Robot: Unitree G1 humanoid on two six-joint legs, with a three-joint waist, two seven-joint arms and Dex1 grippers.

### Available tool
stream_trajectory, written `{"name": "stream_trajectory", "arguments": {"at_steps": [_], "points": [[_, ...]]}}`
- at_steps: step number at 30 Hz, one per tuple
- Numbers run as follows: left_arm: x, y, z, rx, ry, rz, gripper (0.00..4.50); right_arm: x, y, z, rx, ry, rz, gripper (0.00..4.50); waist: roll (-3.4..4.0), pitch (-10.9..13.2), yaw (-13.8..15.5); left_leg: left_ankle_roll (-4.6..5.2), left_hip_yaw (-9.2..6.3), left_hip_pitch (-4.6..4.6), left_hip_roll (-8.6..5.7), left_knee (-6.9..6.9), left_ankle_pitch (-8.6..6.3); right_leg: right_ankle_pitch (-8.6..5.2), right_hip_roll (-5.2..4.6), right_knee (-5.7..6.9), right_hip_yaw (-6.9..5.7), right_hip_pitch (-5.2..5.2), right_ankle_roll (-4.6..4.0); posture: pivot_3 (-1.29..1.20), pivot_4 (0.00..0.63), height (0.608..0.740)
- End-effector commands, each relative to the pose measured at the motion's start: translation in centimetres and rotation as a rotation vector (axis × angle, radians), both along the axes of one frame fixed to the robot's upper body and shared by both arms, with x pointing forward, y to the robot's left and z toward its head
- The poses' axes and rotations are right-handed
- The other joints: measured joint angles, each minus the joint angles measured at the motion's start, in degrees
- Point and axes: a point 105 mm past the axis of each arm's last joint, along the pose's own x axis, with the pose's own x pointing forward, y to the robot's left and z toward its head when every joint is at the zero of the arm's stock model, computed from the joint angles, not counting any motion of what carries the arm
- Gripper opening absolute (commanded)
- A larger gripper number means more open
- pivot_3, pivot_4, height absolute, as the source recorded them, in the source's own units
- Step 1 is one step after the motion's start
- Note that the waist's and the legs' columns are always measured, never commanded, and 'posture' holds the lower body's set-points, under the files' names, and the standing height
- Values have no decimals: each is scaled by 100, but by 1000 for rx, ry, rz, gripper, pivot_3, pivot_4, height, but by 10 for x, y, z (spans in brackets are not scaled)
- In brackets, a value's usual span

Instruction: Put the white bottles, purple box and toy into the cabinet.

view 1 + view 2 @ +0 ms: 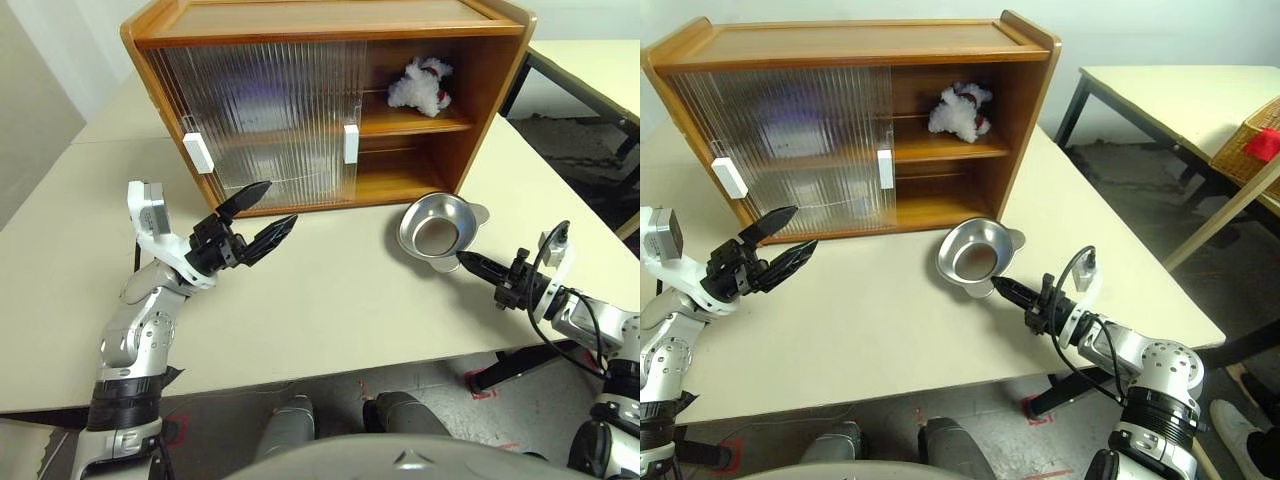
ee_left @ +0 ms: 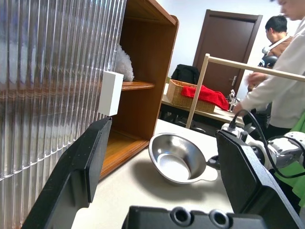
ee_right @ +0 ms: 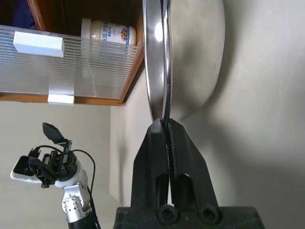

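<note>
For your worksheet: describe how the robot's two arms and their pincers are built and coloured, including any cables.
Both arms are silver-grey metal segments with black joint bands. The left pincer has two long, pointed black fingers on a black base, backed by a white block at the wrist. The right pincer is slimmer, black too, with a white wrist block and a black cable looping over it.

Shiny steel bowl [image 1: 437, 230], wood cabinet [image 1: 330, 20]

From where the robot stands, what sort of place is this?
Probably an indoor lab or workroom: a wooden cabinet on a plain cream table, more tables behind, a wicker basket, and people working nearby.
</note>
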Motion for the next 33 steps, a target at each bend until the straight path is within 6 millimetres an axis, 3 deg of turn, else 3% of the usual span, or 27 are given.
{"name": "stream_trajectory", "arguments": {"at_steps": [1, 9, 18, 33], "points": [[-1, -1, -2, 20, 0, -2, 4500, -4, 3, -3, -20, 31, 25, 1398, 10, 1, 11, 0, 0, -6, 0, 0, 0, 0, -1, 0, 0, -5, 0, -44, 62, 740], [-1, -1, -2, 22, -1, -6, 4500, -7, 4, -4, -14, 35, 36, 4395, 2, -3, 48, 0, 2, -27, 0, -3, -1, -12, -1, -2, -1, -22, 4, -45, 63, 740], [-1, -1, -3, 28, 2, -6, 4500, -7, 6, -8, -9, 41, 31, 4456, -2, -3, 50, 1, 2, -24, 0, -2, -2, -12, -1, -3, 1, -18, 1, -46, 61, 740], [-2, 0, -5, 41, 2, -3, 4500, 8, 26, -7, 36, 22, 62, 4456, -6, -5, -18, -1, 1, -13, 0, -2, -3, 2, 1, -2, 0, -20, -7, -34, 58, 740]]}}
